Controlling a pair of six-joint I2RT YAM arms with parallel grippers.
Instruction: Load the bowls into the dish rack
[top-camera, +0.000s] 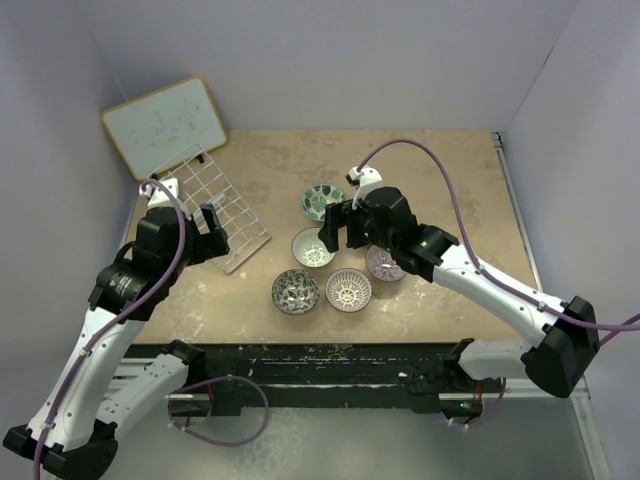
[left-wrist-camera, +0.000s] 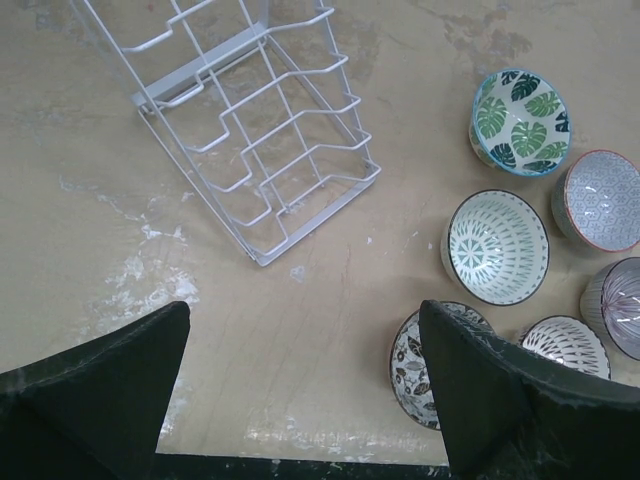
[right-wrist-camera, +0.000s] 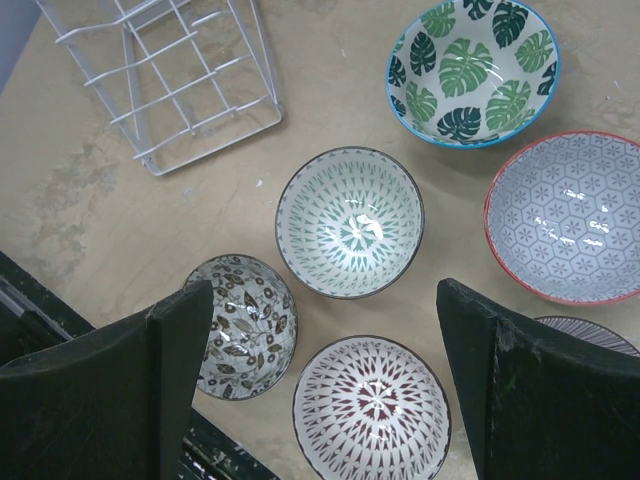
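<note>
Your left end effector (left-wrist-camera: 305, 335) and right end effector (right-wrist-camera: 325, 295) both hung open, holding nothing. Bowls (top-camera: 312, 247) clustered mid-worktop (top-camera: 450, 200); dish rack (top-camera: 230, 225) near left edge.

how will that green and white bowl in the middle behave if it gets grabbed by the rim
The green-white bowl shows glare on a glazed inside, so it is probably stiff but slippery. Its wall tapers downward, so a rim push might tip it. The floral bowl sits close; a slide could knock them together and chip them.
</note>
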